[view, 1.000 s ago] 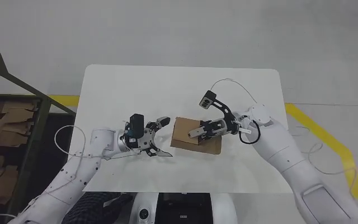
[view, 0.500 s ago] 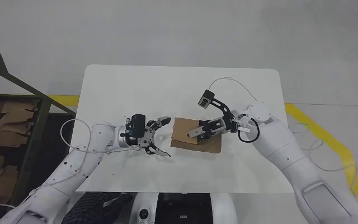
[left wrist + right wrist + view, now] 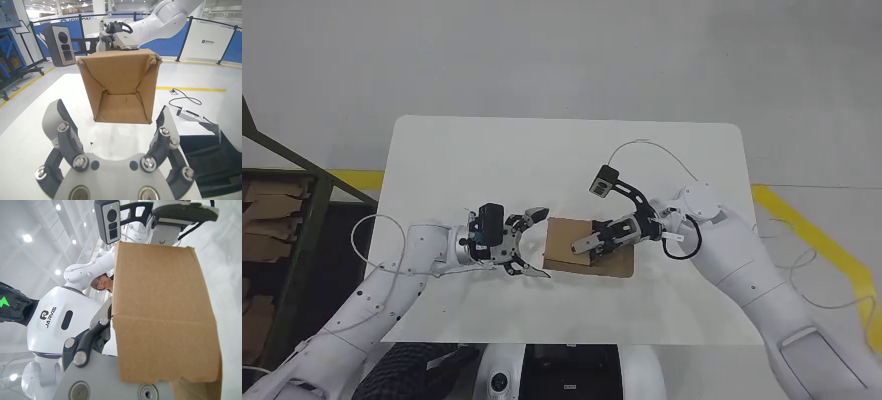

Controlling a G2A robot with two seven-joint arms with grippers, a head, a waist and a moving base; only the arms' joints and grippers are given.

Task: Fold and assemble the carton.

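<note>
A brown carton (image 3: 567,250) is held in the air over the middle of the white table (image 3: 542,150), towards its front. My right gripper (image 3: 594,240) comes in from the right and is shut on the carton's upper wall. In the right wrist view that wall (image 3: 162,313) runs between the jaws, with one of its fingers (image 3: 88,336) beside it. My left gripper (image 3: 540,243) stands open just left of the carton, apart from it. In the left wrist view the carton's end with folded-in flaps (image 3: 121,79) faces the left gripper (image 3: 111,106), and the right gripper (image 3: 121,44) sits on top.
A thin white cable (image 3: 662,148) loops over the table's back right. A dark rack with flat cardboard (image 3: 277,215) stands off the table's left edge. Bare tabletop lies behind the carton and to both sides.
The right gripper has shifted the carton a little to the left, closer to the open left gripper. The left gripper has stayed nearly in place.
</note>
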